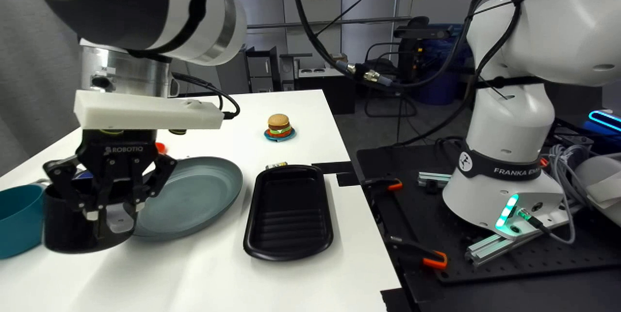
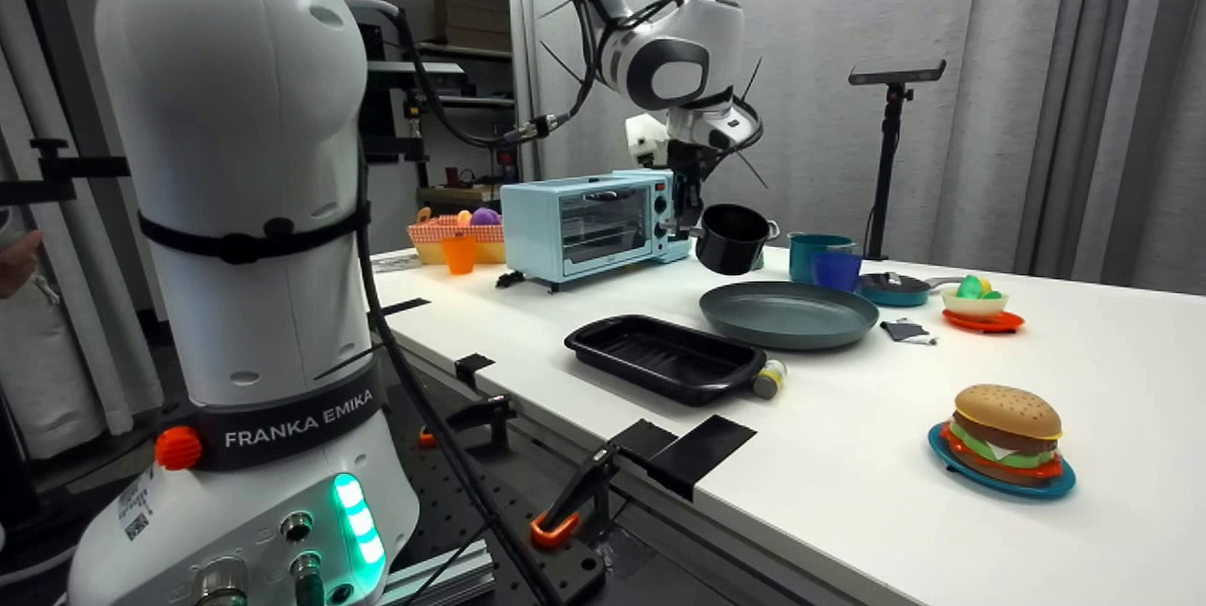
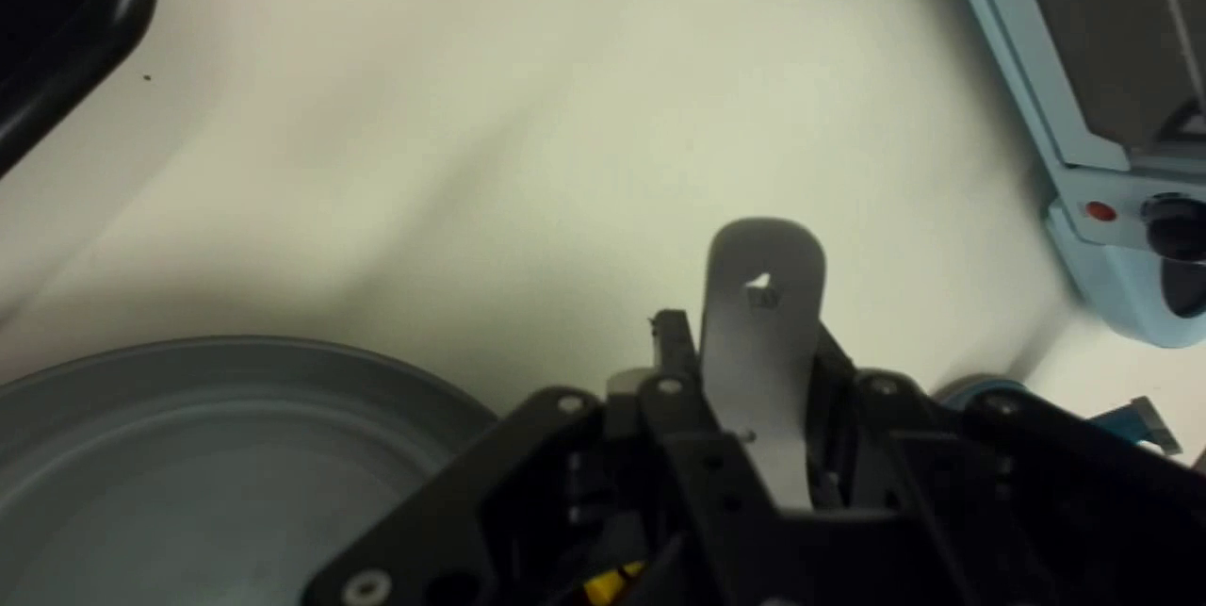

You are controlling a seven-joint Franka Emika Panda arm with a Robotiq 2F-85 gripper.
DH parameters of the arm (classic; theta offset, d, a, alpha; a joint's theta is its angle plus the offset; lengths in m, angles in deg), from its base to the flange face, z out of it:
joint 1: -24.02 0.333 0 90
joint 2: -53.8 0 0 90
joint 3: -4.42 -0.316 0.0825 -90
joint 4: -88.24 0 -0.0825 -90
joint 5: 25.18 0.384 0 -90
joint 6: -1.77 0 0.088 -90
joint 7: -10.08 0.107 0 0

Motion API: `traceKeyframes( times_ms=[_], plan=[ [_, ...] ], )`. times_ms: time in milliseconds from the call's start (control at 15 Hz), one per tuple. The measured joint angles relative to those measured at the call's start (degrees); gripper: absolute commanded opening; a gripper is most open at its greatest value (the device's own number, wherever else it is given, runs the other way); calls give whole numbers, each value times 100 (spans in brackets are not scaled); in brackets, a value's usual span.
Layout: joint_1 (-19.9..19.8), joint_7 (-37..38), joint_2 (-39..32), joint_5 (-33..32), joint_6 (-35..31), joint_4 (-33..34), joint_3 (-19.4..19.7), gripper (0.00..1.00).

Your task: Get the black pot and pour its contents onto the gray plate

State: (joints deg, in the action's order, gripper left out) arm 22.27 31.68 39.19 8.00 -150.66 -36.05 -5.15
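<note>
A robot gripper (image 1: pixel 115 210), clamped on the handle (image 3: pixel 761 352), holds the black pot (image 2: pixel 727 250) aloft, likely to ease tipping. The gray plate (image 2: pixel 790 312) lies nearby, presumably its target.

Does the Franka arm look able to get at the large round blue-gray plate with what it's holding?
Probably yes: the end effector holds the round black pot by its gray handle, raised near the plate, and neither exterior view shows anything standing between them.
</note>
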Motion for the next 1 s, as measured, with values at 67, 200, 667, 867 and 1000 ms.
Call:
traceKeyframes(
  times_ms=[67,200,667,867,1000],
  plan=[
    [-84,-433,5,438,1,7,-60,7],
    [-149,-1153,23,1146,11,12,-51,7],
    [-434,-2900,95,2918,193,12,68,7],
    [-646,-3800,155,3823,704,14,128,7],
    [-645,-4268,185,4257,1124,14,323,7]
  ],
)
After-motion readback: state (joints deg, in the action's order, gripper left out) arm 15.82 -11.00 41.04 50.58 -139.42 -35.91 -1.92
